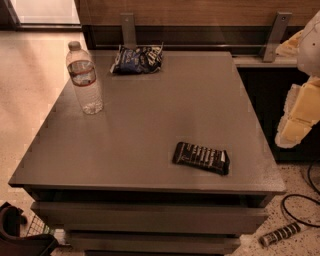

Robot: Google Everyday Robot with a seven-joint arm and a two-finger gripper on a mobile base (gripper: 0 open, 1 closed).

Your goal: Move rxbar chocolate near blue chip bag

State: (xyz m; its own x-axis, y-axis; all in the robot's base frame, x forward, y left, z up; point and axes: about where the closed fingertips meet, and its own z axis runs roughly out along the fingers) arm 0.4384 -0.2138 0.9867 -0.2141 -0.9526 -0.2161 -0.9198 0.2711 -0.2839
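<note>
Pale speckled floor (pixel 306 245) with a thin black cable (pixel 295 196) lies beside the front right corner of the grey flat-topped desk (pixel 165 115). Close to that corner rests the flat, dark brown-black rxbar chocolate (pixel 201 157), white-lettered. A clear plastic water bottle (pixel 85 80) stands upright near the left edge. The wrinkly dark blue chip bag (pixel 137 59) lies at the far edge, well apart from the bar. The robot's cream-white hand (pixel 299 117) hangs beyond the right edge; its fingers are wide apart. Behind runs a wood-panelled wall (pixel 200 12).
</note>
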